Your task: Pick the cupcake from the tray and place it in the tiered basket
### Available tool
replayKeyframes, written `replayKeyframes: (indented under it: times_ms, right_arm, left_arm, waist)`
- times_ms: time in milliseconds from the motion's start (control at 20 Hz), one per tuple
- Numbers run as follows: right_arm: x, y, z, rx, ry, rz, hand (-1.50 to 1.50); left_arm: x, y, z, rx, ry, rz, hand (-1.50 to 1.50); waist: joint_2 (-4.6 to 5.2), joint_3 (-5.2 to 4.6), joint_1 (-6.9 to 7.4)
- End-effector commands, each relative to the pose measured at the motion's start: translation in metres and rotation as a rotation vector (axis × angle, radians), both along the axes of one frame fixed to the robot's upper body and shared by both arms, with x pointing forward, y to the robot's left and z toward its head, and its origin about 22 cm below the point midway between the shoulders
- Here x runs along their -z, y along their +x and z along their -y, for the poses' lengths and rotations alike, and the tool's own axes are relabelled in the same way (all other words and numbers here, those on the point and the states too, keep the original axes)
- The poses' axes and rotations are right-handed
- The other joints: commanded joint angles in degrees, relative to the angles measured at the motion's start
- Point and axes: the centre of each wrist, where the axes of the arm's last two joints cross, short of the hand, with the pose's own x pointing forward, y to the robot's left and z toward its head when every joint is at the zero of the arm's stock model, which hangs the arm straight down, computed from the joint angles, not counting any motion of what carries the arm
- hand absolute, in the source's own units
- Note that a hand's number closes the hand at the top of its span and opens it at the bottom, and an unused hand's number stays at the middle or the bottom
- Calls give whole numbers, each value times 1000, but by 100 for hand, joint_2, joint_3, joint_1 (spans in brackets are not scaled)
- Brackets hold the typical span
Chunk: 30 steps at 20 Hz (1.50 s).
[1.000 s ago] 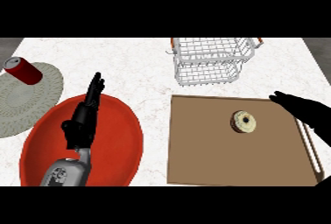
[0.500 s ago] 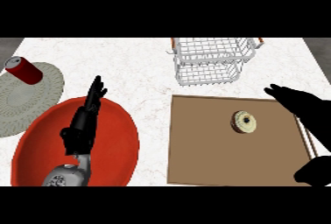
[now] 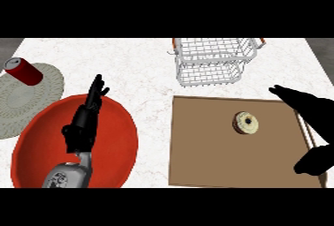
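Right robot hand (image 3: 306, 108) nearer cupcake (image 3: 246, 122)

The tiered basket (image 3: 213, 62) is cut by the band at 12 o'clock, so its upper rim is not seen. The tray (image 3: 222, 154) is overlapped along its 3 o'clock edge by the right hand (image 3: 306, 110), which is shown only as a dark silhouette; its finger posture cannot be told. The red plate (image 3: 117, 145) is partly covered by the left hand (image 3: 81, 128) and forearm. The mat (image 3: 32, 101) is cropped at 9 o'clock.
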Motion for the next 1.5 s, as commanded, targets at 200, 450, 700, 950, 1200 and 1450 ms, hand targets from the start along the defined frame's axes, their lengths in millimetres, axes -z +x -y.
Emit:
replayKeyframes:
  times_ms: [200, 450, 700, 950, 1200, 1450]
  right_arm:
    - [15, -1, 4, -35, 51, 8, -150]
    - [35, 6, -7, -46, 36, -26, -150]
    - [37, 25, -29, -46, 66, -33, -150]
    - [29, 15, -23, -52, 45, -58, -150]
    - [53, 31, -16, -39, 52, -65, -150]
    - [81, 32, -15, -31, 60, -72, -150]
  left_arm:
    - [-1, 2, 17, -7, -6, -5, 0]
    - [6, -7, -5, 5, 1, -11, 0]
    - [2, 6, 9, -6, 4, 1, 0]
    - [13, -4, -3, 3, -2, -13, 0]
    - [3, -6, -15, 6, 2, 5, 0]
    - [6, 0, -5, 18, -25, -12, 0]
  waist:
    - [1, -3, -13]
    - [0, -3, 4]
    - [3, -3, 12]
    - [0, -5, -3]
    - [2, -3, 9]
    - [3, -3, 5]
